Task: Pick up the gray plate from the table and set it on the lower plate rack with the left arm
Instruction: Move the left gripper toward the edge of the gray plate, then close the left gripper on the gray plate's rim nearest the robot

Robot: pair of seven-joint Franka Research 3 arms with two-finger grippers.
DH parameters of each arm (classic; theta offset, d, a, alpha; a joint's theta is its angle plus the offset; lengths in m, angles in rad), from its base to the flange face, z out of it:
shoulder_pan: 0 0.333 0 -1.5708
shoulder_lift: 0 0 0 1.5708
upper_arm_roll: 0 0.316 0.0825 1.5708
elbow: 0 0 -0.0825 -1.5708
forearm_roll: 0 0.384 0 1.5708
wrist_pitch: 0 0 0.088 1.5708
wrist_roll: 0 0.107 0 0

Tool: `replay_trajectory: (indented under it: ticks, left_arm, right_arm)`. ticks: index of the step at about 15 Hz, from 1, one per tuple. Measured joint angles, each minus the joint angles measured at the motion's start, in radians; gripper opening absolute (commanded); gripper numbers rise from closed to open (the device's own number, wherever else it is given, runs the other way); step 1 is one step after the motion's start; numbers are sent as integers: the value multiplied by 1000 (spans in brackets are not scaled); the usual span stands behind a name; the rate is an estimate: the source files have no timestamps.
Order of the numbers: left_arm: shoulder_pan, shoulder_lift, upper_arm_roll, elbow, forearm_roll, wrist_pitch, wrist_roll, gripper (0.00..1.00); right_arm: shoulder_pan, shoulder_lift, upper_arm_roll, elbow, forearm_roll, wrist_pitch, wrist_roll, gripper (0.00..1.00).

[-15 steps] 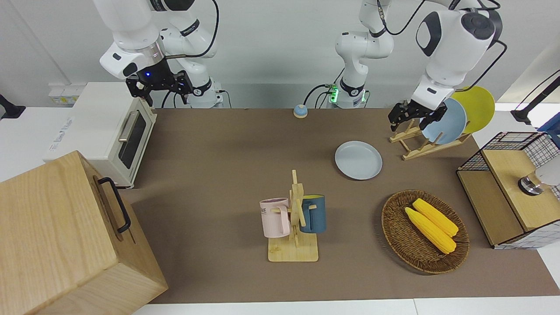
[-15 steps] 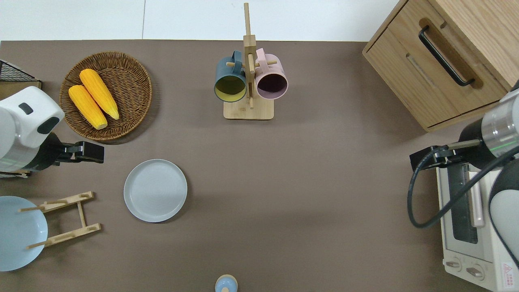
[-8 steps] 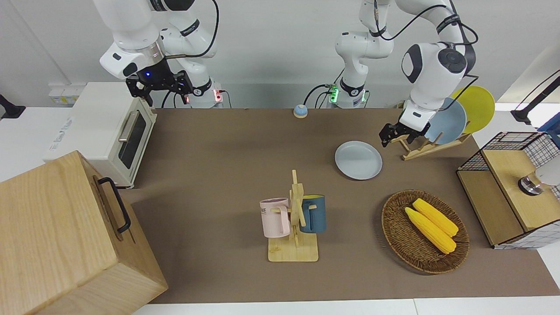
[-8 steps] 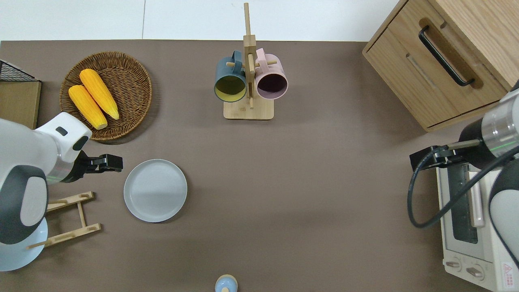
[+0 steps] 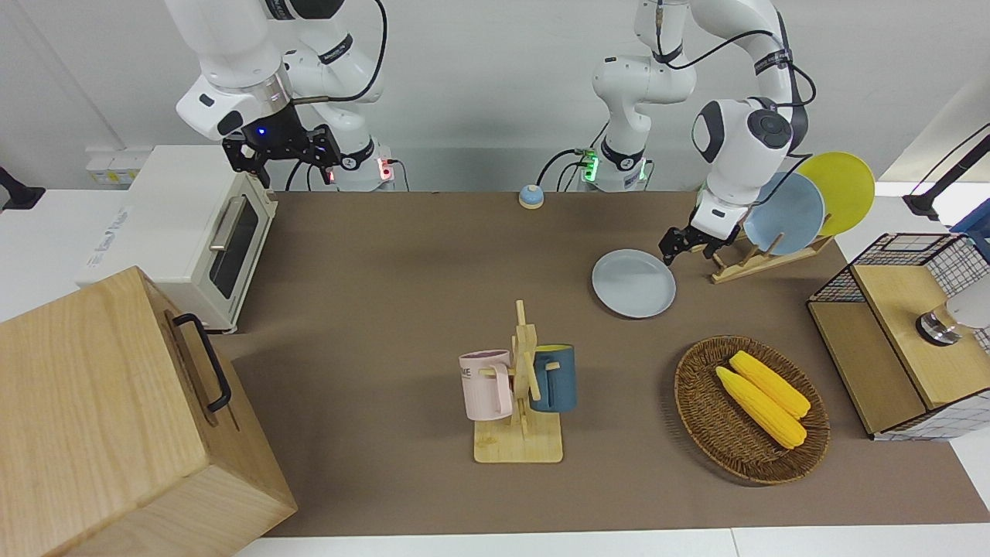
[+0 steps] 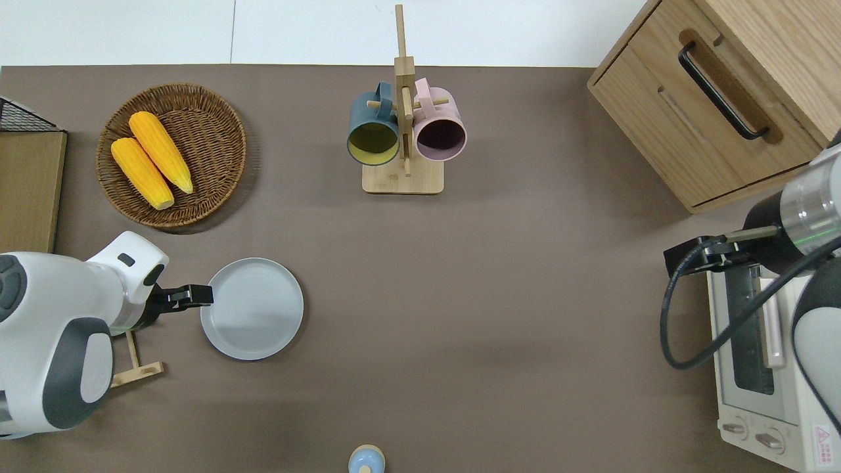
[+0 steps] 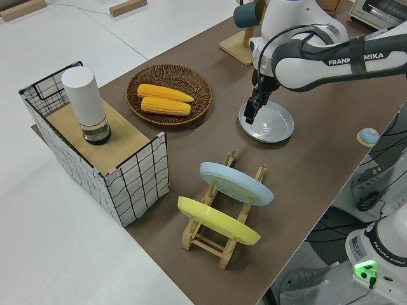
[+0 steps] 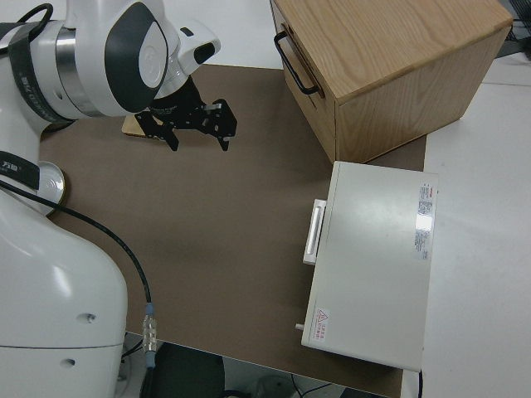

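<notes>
The gray plate lies flat on the brown table, also seen in the left side view. My left gripper is still well above the plate's rim, on the side toward the left arm's end of the table. Its fingers look open and hold nothing. The lower plate rack stands beside the plate, toward the left arm's end. It holds a light blue plate and a yellow plate. My arm hides most of the rack in the overhead view. My right gripper is parked, open.
A wicker basket with two corn cobs lies farther from the robots than the plate. A wooden mug stand holds two mugs mid-table. A wire shelf box, a toaster oven, a wooden drawer box and a small bell stand around.
My left gripper has come down from beside the rack and moved above the gray plate's rim. The plate has not moved. The right arm is still.
</notes>
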Motion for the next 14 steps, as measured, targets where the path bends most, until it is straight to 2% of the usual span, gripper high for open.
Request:
replay_trajectory:
  ticks: [5, 10, 11, 12, 13, 14]
  left_arm:
    - [0, 2, 3, -137, 0, 156, -29, 993]
    - [1, 22, 3, -176, -1, 195, -35, 985]
    - [0, 28, 3, -177, -3, 202, -35, 915]
    - [0, 36, 3, -177, -9, 212, -36, 727]
    - [0, 44, 2, -177, -14, 218, -36, 469]
    - [0, 50, 2, -177, -18, 223, -36, 286]
  right_arm:
    - [0, 0, 0, 0, 0, 0, 0, 983]
    - [0, 0, 0, 0, 0, 0, 0, 983]
    - [0, 0, 0, 0, 0, 0, 0, 983]
    - [0, 0, 0, 0, 0, 0, 0, 983]
    - [0, 0, 0, 0, 0, 0, 0, 983]
    - [0, 0, 0, 0, 0, 0, 0, 983]
